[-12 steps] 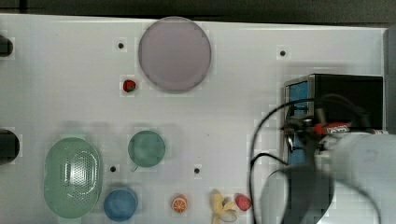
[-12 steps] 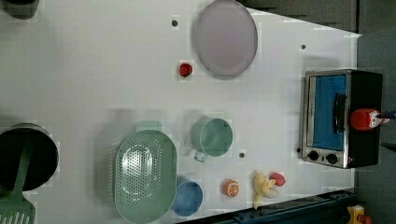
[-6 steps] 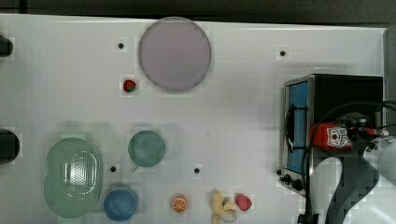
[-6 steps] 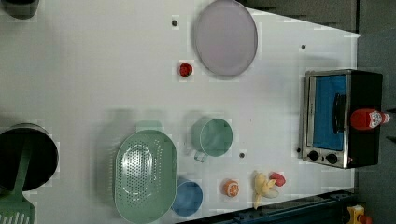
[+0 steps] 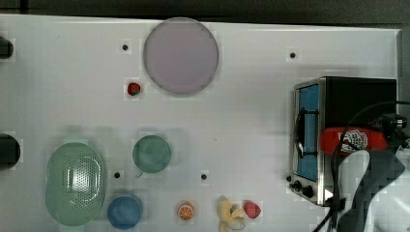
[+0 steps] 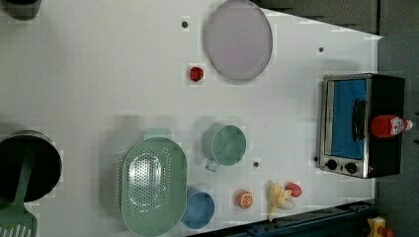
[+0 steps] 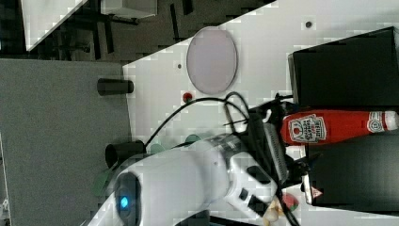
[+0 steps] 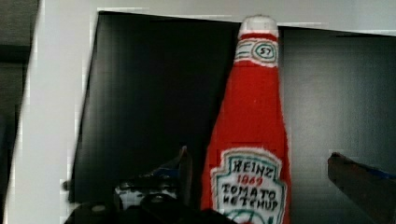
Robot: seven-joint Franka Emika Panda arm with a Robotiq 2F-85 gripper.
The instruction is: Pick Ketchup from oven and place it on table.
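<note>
The Ketchup [image 5: 353,139], a red bottle with a white label, lies on its side on the black top of the oven [image 5: 360,94]. In the right view the Ketchup [image 7: 329,127] has its white cap toward the right view's right. The oven's silver-framed blue door faces the top view's left and is closed. My gripper [image 8: 264,175] is open, one finger [image 8: 183,163] on each side of the label end of the Ketchup [image 8: 252,135], with gaps to the bottle. The white arm [image 5: 370,193] comes in from the top view's lower right. The white table [image 5: 241,121] spreads around.
A lilac plate [image 5: 180,56] and a strawberry [image 5: 134,88] lie at the back. A green colander [image 5: 75,183], green cup [image 5: 152,153], blue bowl [image 5: 124,211], orange slice [image 5: 185,210] and banana [image 5: 228,215] line the front. Black cables [image 5: 338,159] hang over the oven.
In the top view the arm has drawn back toward the right, uncovering the oven's front and the Ketchup. The bottle has not moved.
</note>
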